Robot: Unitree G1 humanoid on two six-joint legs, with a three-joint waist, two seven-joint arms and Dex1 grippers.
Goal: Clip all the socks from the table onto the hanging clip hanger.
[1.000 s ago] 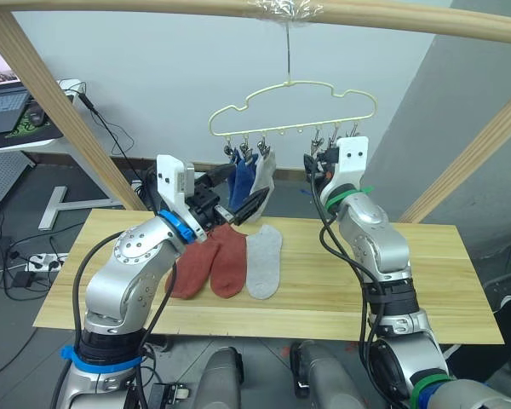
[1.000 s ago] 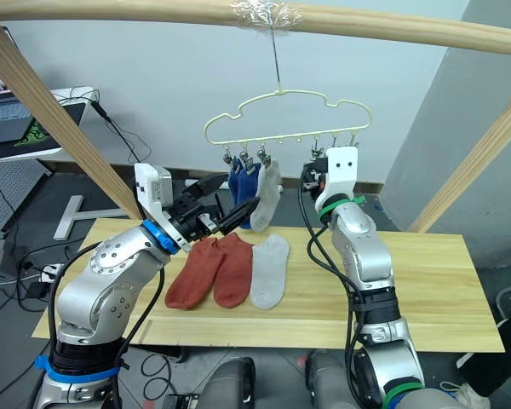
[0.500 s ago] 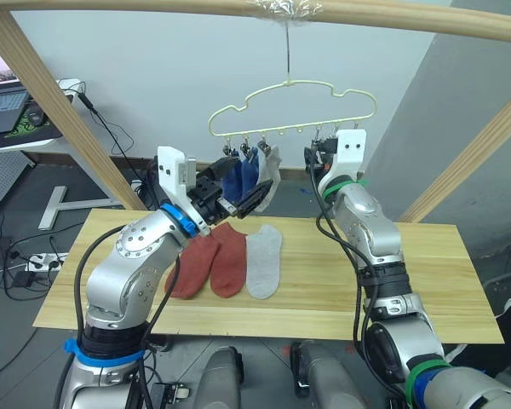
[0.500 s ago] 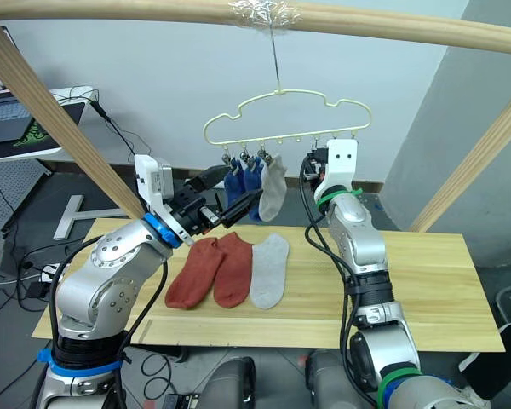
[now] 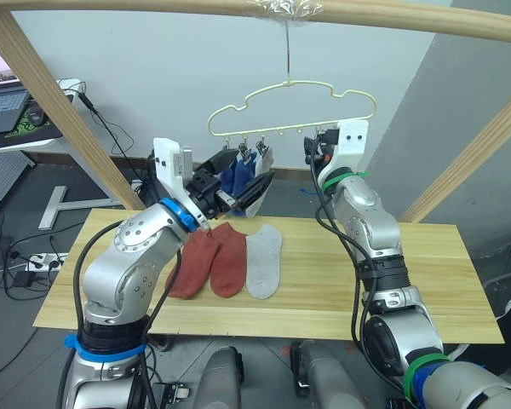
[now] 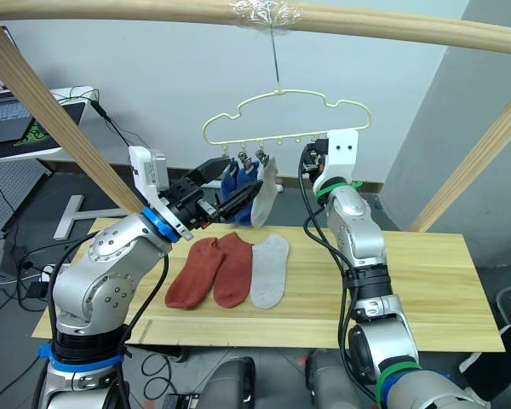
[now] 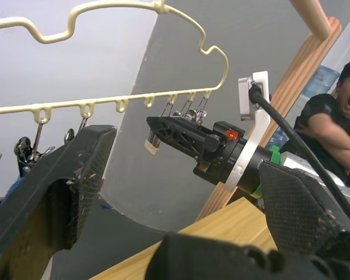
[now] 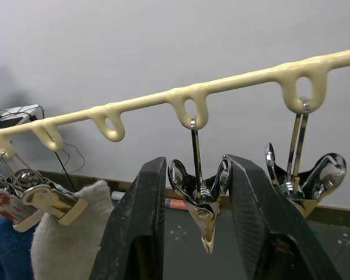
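Nearest us, across the lower half of the frame, we see the table [image 5: 426, 281] of light wood planks, and on it three socks lie flat side by side just left of centre: two rust-red socks [image 5: 211, 262] touching each other, and one light grey sock [image 5: 264, 260] right beside them. Above the table, at mid-left, our left gripper [image 5: 241, 185] is raised toward the hanging socks, its two black fingers spread apart with nothing between them. At centre-right, our right gripper [image 8: 192, 233] reaches up to the clip hanger [image 5: 291, 109]; in the right wrist view its fingers [image 8: 139, 233] stand on either side of one metal clip [image 8: 199, 198], close against it, though we cannot tell whether they are pressing it. Behind the grippers, the pale-yellow hanger hangs by its hook from a wooden pole [image 5: 255, 8] across the top of the frame. Its left three clips hold two blue socks [image 5: 237, 174] and one light grey hanging sock [image 5: 261, 167]; the right three clips hold nothing. At the far upper left, a laptop [image 5: 2, 109] sits on a desk, and in the left wrist view a person [image 7: 332, 125] sits with arms folded at the right edge.
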